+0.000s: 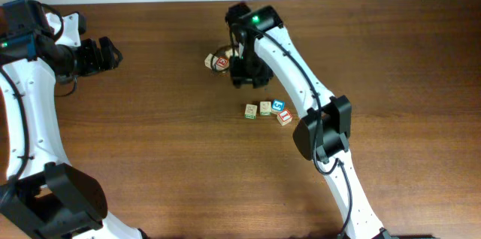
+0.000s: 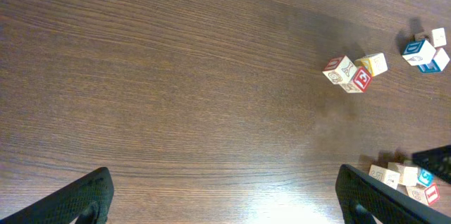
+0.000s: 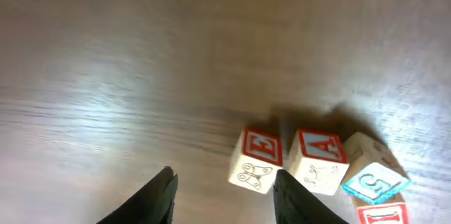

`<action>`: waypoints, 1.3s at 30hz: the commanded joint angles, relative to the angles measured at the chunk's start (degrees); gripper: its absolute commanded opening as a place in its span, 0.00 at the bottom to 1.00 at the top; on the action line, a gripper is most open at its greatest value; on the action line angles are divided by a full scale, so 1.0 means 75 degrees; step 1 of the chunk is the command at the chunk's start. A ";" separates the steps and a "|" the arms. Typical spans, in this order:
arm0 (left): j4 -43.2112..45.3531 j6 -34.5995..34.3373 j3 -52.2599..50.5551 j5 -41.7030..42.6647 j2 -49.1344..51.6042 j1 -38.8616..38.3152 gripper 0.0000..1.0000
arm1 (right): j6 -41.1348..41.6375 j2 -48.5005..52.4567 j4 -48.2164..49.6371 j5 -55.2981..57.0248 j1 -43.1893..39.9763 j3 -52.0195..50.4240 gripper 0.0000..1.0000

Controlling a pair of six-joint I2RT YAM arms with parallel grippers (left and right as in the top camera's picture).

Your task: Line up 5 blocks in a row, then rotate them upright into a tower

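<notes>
At far left the left hand (image 1: 110, 52) rests fully wide, holding nothing. The right hand (image 3: 225, 182) is half open and empty (the block that (image 1: 150, 134) shows between its fingers (image 3: 151, 199) lies on the table). 4 blocks (image 1: 266, 109) lie in a line near it, mid-surface. I judge the step is positioning for a turn; next, centre over one cube, close gently, twist without pushing neighbours
</notes>
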 commanded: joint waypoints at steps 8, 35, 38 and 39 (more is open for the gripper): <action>-0.0012 -0.0073 0.0169 0.0082 0.0009 -0.0026 0.99 | -0.0192 0.0012 0.2547 0.1046 0.0079 0.0058 0.46; -0.0012 -0.0073 0.0169 0.0082 0.0009 -0.0023 0.99 | -0.1617 0.0015 0.6400 0.1792 -0.0149 -0.2565 0.44; -0.0012 -0.0070 0.0169 0.0082 0.0009 -0.0023 0.99 | -0.1614 0.0015 0.6239 0.1789 -0.0149 -0.2565 0.40; -0.0012 -0.0073 0.0169 0.0082 0.0009 -0.0023 0.99 | -0.1614 0.0015 0.6190 0.1754 -0.0149 -0.2565 0.39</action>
